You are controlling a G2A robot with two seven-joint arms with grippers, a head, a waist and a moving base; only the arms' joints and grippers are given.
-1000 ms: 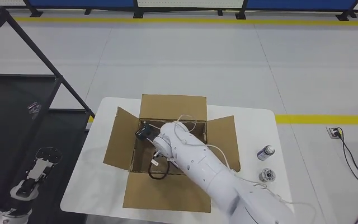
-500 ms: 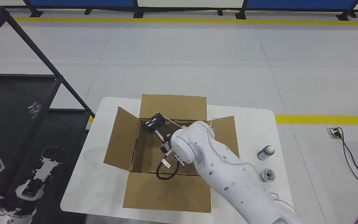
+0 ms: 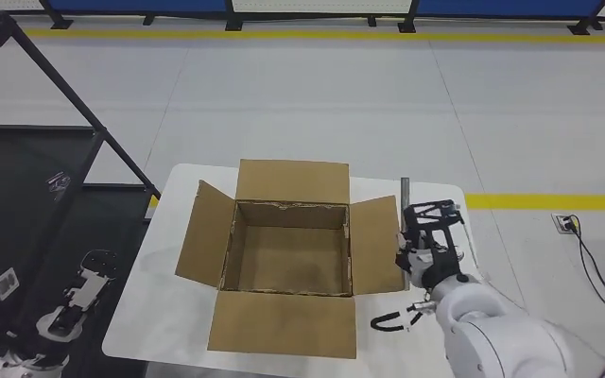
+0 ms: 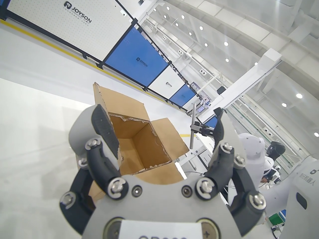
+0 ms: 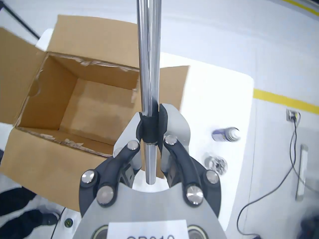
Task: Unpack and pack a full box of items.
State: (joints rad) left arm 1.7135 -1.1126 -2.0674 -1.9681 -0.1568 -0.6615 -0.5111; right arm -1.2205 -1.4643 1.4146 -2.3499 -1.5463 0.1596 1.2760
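The open cardboard box (image 3: 288, 321) stands in the middle of the white table (image 3: 180, 194), and its inside is bare. My right gripper (image 5: 151, 123) is shut on a shiny metal rod (image 5: 147, 38), held above the table's right side just past the box's right flap (image 3: 373, 241). From above, the rod (image 3: 404, 198) runs front to back beside that gripper (image 3: 408, 255). The left wrist view also shows the rod (image 4: 192, 125) upright beyond the box (image 4: 139, 135). My left gripper (image 4: 159, 110) is open and holds nothing, low at the left of the table, facing the box.
A small spray can (image 5: 225, 134) and a round metal part (image 5: 216, 163) lie on the table's right side, under the right arm. A black frame (image 3: 85, 123) stands left of the table. A cable and wall socket (image 3: 567, 224) lie on the floor at the right.
My right arm came up out of the box and swung to the right, ending over the table's right side with the rod in its grip. The box's inside now shows.
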